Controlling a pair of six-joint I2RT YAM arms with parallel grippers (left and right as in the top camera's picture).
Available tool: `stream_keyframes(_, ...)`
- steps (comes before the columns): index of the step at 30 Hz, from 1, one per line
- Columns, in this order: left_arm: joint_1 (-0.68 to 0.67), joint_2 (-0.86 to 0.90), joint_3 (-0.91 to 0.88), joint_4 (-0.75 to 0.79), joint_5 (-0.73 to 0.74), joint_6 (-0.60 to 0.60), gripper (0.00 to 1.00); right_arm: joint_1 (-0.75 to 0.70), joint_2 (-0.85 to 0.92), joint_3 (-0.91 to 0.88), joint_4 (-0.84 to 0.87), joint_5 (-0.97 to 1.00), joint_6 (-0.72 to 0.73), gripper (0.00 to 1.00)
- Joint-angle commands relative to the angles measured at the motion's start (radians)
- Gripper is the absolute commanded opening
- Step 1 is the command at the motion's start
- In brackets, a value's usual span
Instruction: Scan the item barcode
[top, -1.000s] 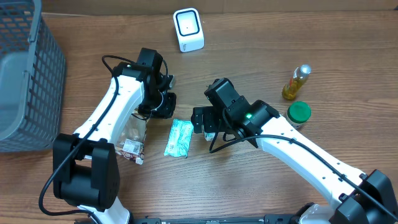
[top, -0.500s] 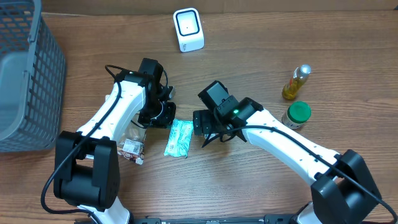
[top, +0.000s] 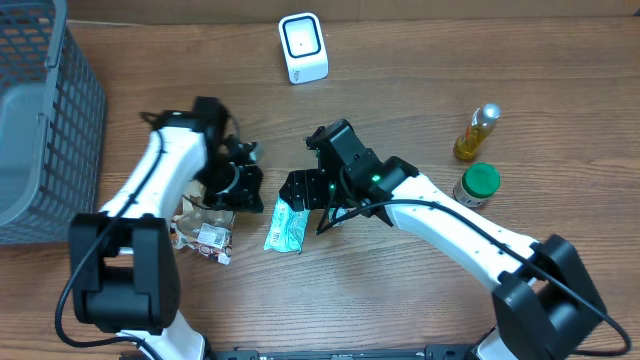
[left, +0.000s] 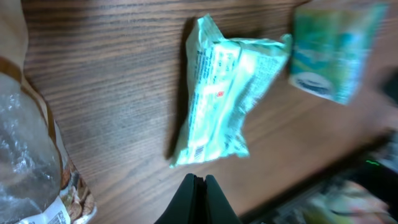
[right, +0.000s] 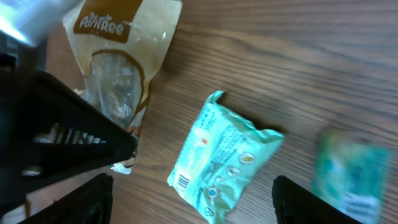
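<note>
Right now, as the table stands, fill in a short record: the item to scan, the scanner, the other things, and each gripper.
Item: mint-green packet, lying flat, barcode facing up
Scanner: white scanner, far from the packet
Other things: brown snack bag; grey basket; oil bottle; green-lidded jar
Left gripper: shut, holding nothing
Right gripper: open, above the packet, holding nothing
</note>
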Motion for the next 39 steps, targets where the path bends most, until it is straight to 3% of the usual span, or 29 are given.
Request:
stream_keyframes(1, 0.073, 0.002, -0.005, -0.026, 0.206, 0.135, 0.04, -0.001, 0.051, -0.003, 0.024, -0.056, 0.007, 0.79)
stream_keyframes(8, 0.135, -0.147, -0.079, -0.007, 0.204, 0.132, 0.06, 0.012, 0.076, -0.003, 0.063, -0.053, -0.001, 0.8)
stream_keyframes(17, 0.112, -0.632, -0.254, 0.107, -0.2, -0.237, 0.04, 0.014, 0.077, -0.003, 0.074, 0.019, -0.001, 0.84)
stream_keyframes(20, 0.112, -0.702, -0.288, 0.101, -0.245, -0.28, 0.04, 0.014, 0.077, -0.003, 0.074, 0.069, -0.001, 0.86)
stream_keyframes(28, 0.1, -0.644, -0.388, 0.126, -0.117, -0.222, 0.04, 0.012, 0.079, -0.003, 0.081, 0.086, -0.001, 0.88)
stream_keyframes(35, -0.03, -0.53, -0.404, 0.219, -0.119, -0.226, 0.04, 0.013, 0.108, -0.003, 0.086, 0.077, -0.001, 0.88)
stream_keyframes(39, -0.109, -0.454, -0.404, 0.279, -0.156, -0.285, 0.04, 0.019, 0.114, -0.003, 0.09, 0.079, -0.001, 0.88)
